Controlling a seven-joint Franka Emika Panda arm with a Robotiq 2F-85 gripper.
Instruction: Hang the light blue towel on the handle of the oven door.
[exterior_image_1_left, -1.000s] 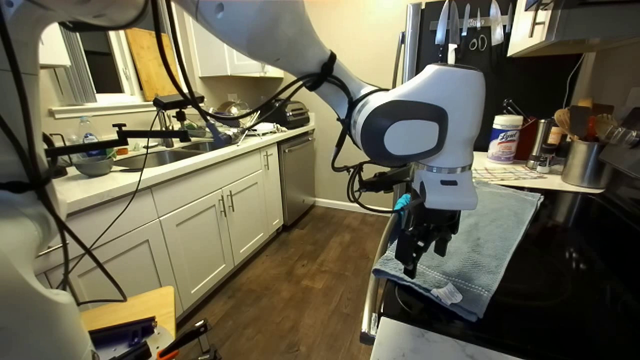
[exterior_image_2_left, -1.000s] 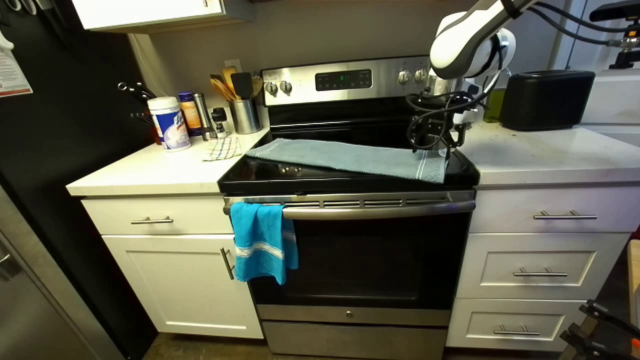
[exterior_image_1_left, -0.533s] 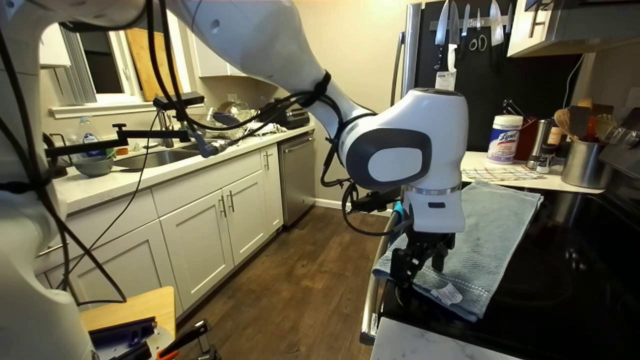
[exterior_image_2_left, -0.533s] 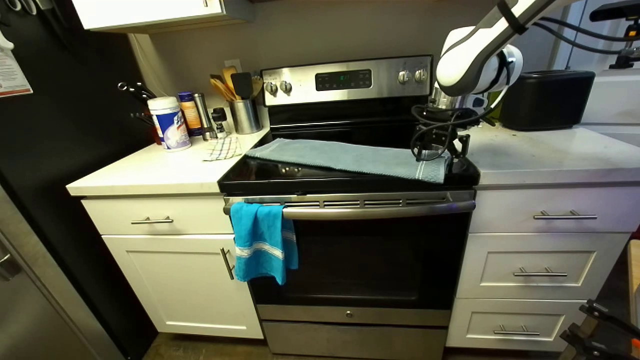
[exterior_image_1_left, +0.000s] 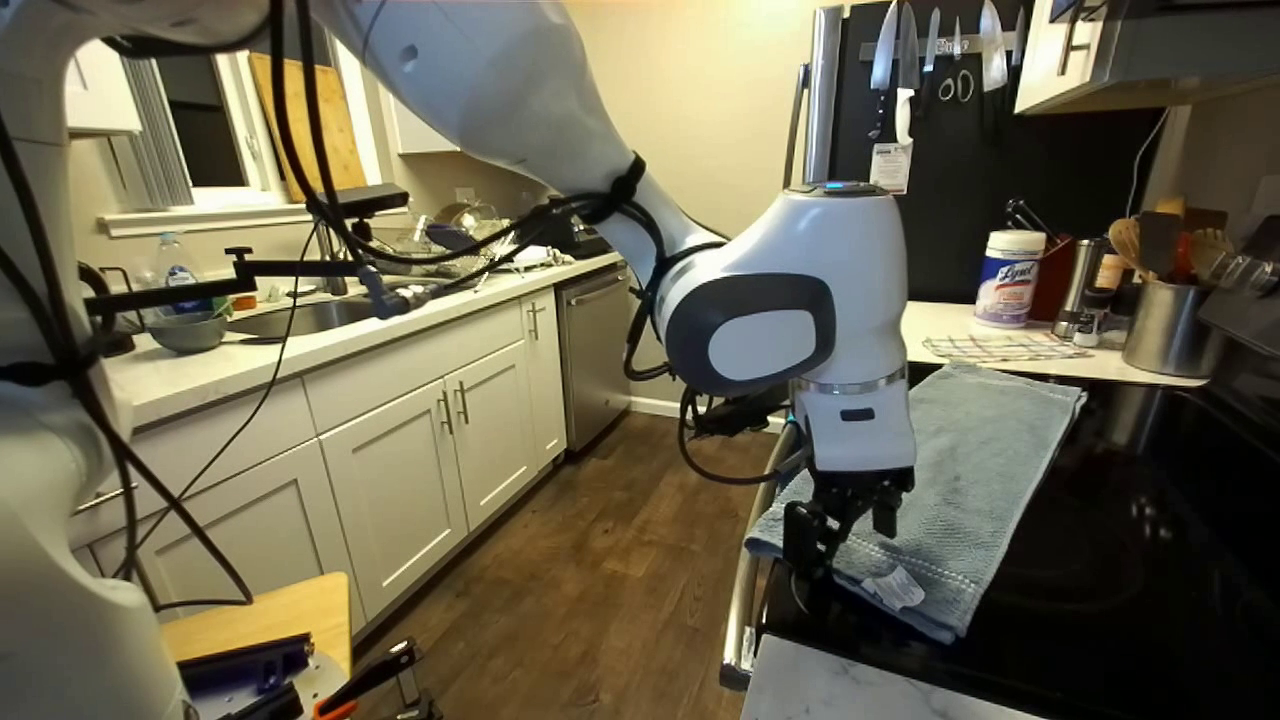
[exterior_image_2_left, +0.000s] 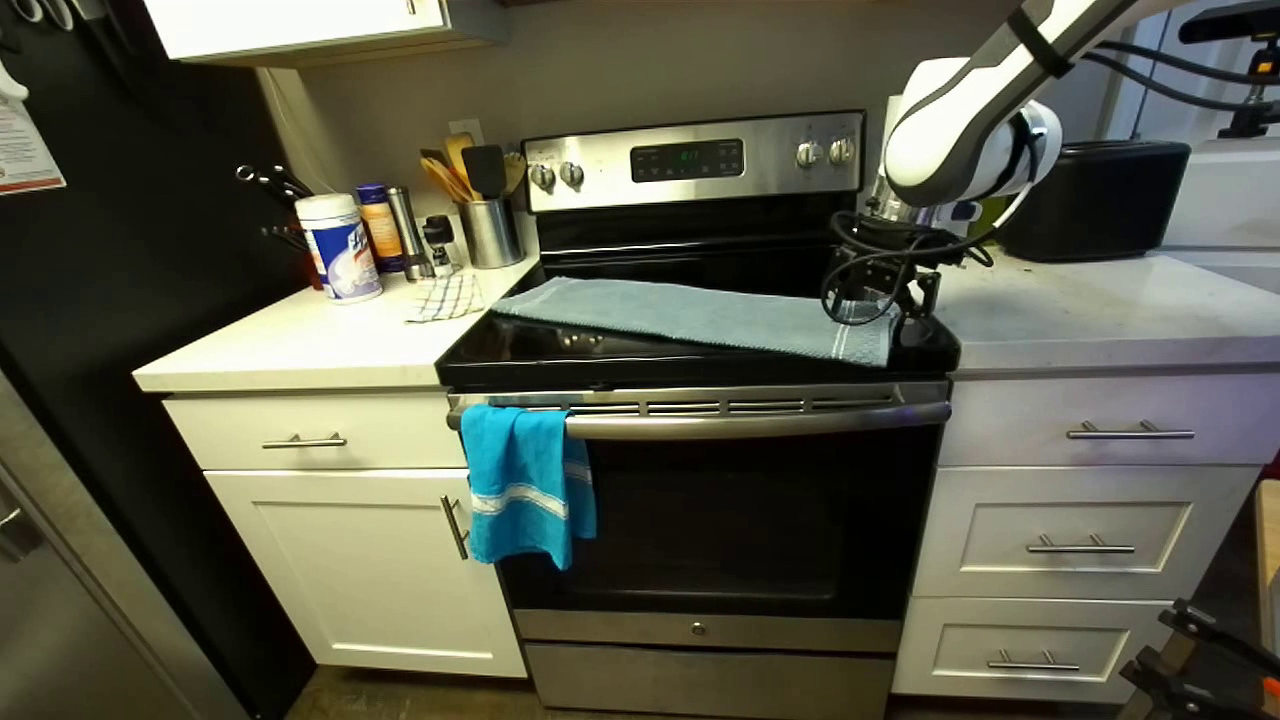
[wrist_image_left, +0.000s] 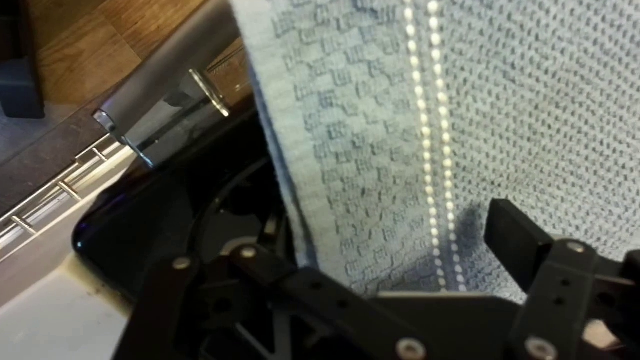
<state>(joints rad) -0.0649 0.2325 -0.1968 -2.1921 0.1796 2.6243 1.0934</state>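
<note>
The arm (exterior_image_1_left: 490, 95) has dropped over the last second, and the gripper (exterior_image_1_left: 848, 550) scooted down with it toward the stove's (exterior_image_1_left: 1095, 570) front corner, toaster (exterior_image_2_left: 1120, 200) side. One finger (exterior_image_1_left: 803, 543) had its tip in front of the towel (exterior_image_1_left: 985, 450) in an exterior view, now it's against the stove's black top just off the towel's end edge. Arm's also cleared the paper tag (exterior_image_1_left: 890, 168) it was blocking, a blue light (exterior_image_1_left: 843, 187) now shows up top, and it covers one end of the toaster.
</note>
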